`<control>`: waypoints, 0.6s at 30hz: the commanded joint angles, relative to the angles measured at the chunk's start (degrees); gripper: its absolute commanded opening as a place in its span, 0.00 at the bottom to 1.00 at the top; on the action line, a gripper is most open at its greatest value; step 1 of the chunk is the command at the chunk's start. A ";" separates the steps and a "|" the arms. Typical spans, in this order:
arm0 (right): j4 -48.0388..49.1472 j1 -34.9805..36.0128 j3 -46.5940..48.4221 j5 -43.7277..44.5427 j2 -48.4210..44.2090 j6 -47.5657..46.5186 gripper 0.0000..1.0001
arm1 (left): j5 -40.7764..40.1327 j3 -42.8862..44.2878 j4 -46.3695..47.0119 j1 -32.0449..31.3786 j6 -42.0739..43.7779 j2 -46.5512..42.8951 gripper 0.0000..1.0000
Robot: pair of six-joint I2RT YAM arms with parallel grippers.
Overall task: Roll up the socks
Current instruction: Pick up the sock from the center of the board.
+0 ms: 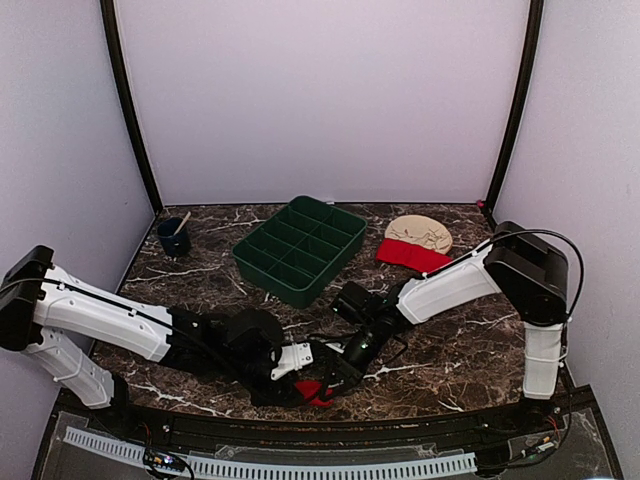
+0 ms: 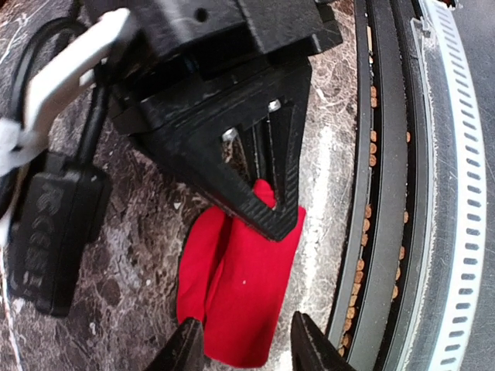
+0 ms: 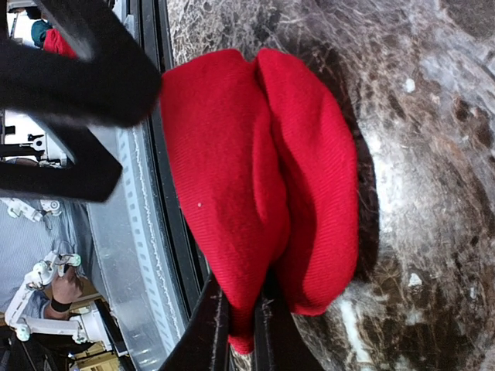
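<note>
Item: sock [image 3: 255, 178], red, bundled; tabletop [image 1: 470, 360] near edge, middle. One end clenched in right gripper [image 3: 241, 328]; left gripper [image 2: 246, 352] straddles the other end, released. Also: second sock [image 1: 412, 256], far right. Handling: hold pinch firm, tuck tightly, keep off the edge.

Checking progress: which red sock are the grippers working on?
The bundled red sock at the table's near edge, pinched by the right gripper; the other sock lies flat beside the green tray.
</note>
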 commanded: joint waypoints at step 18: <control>0.07 -0.49 0.70 -2.35 1.88 0.29 0.00 | -1.06 4.09 -2.50 -0.91 5.19 7.52 0.42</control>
